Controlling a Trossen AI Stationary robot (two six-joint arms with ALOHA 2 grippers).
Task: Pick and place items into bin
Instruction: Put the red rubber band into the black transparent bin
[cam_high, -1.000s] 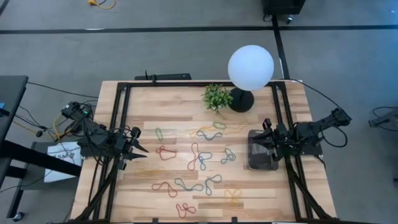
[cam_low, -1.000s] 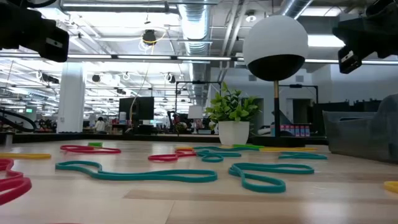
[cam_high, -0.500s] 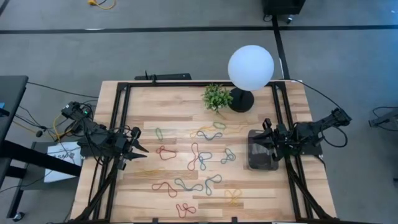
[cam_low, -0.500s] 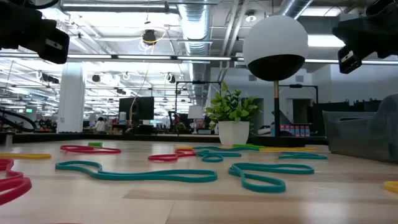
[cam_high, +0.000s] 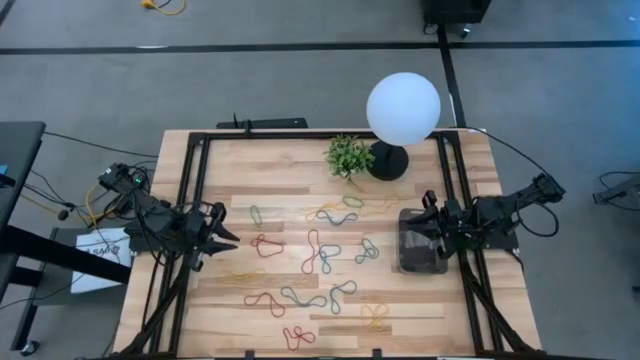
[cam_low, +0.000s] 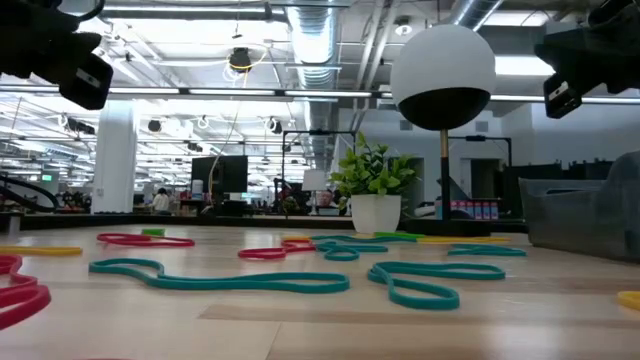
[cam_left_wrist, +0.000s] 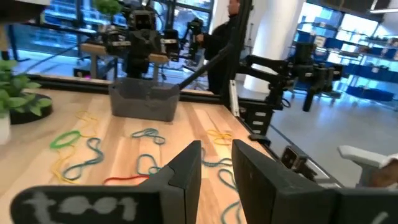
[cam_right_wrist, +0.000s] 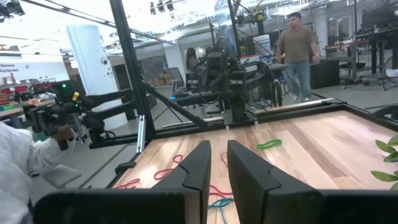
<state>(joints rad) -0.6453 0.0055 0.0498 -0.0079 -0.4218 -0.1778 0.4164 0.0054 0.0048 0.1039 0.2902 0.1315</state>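
Several rubber-band loops (cam_high: 320, 250) in red, blue, green, yellow and orange lie flat across the middle of the wooden table, also seen in the low view (cam_low: 220, 278). The dark grey translucent bin (cam_high: 420, 243) stands on its base at the table's right side. My left gripper (cam_high: 232, 241) hovers at the left edge, pointing toward the bands; its fingers (cam_left_wrist: 186, 168) stand slightly apart and hold nothing. My right gripper (cam_high: 434, 226) hangs over the bin's right rim with its fingers (cam_right_wrist: 202, 162) nearly together and empty.
A small green plant (cam_high: 349, 156) and a lamp with a white globe (cam_high: 403, 110) on a black round base (cam_high: 388, 160) stand at the far edge, near the bin. Black frame rails (cam_high: 190, 200) run along both table sides. A person (cam_right_wrist: 298, 50) stands in the room beyond.
My left arm has shifted slightly: in the low view its dark body at the upper left has dipped and turned a little. The bands, the bin and my right arm have stayed where they were.
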